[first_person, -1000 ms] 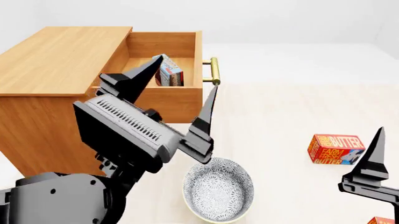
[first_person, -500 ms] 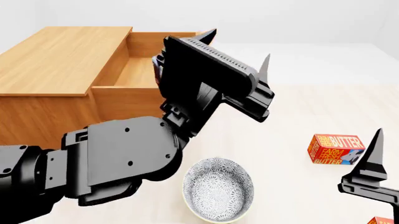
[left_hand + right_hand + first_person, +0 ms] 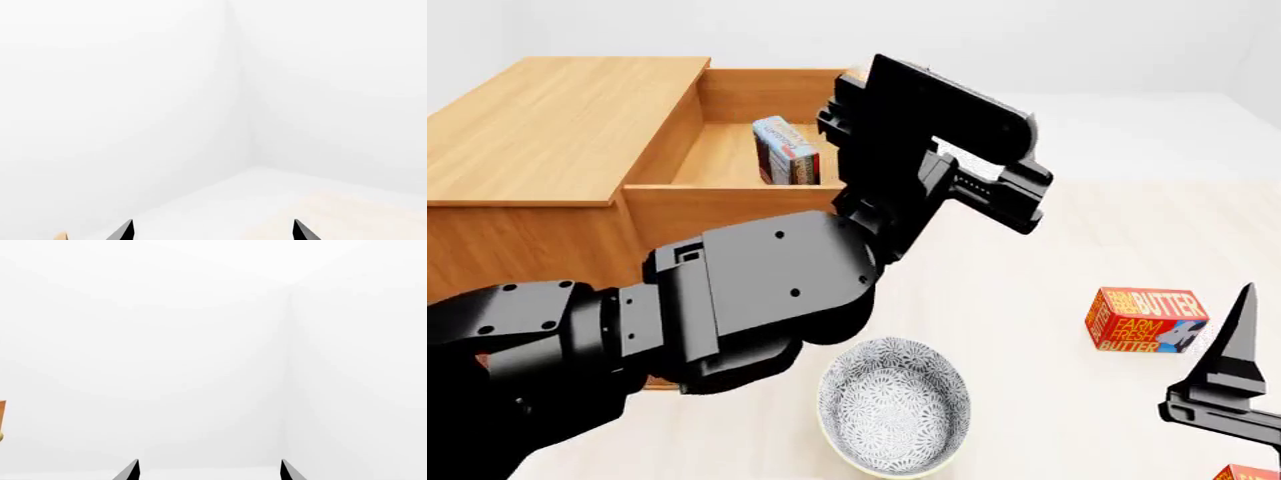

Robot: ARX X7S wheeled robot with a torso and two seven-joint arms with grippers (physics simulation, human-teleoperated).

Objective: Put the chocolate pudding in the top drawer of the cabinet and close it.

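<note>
head view: cabinet (image 3: 547, 130) sits at 10 o'clock. top drawer (image 3: 747, 135) is pulled open, and the chocolate pudding (image 3: 785, 150) stands on edge inside it, near the drawer's front wall. my left arm (image 3: 761, 300) sweeps up from 8 o'clock across the middle, blocking the drawer's right side and its handle. my left tool (image 3: 1014, 195) is just right of the drawer, pointed away from the camera; i can't tell the finger gap from here. patterned bowl (image 3: 894, 405) sits on the worktop (image 3: 1054, 260) at 6 o'clock, just under the arm. butter box (image 3: 1145, 320) lies at 4 o'clock, well apart from the drawer. corner of a second butter box (image 3: 1244, 472) shows at the 5 o'clock edge. only one finger of my right tool (image 3: 1225, 375) shows, at 4 o'clock near the butter box, touching nothing.

left wrist view: my two fingertips (image 3: 123, 231) sit wide apart with nothing between them, so the left tool is open and empty. beyond them are white walls, the floor and a pale patch of worktop.

right wrist view: two fingertips (image 3: 130, 471) spread wide with nothing held, so the right tool is open. mostly blank white wall. a sliver of orange wood shows at the frame edge.
</note>
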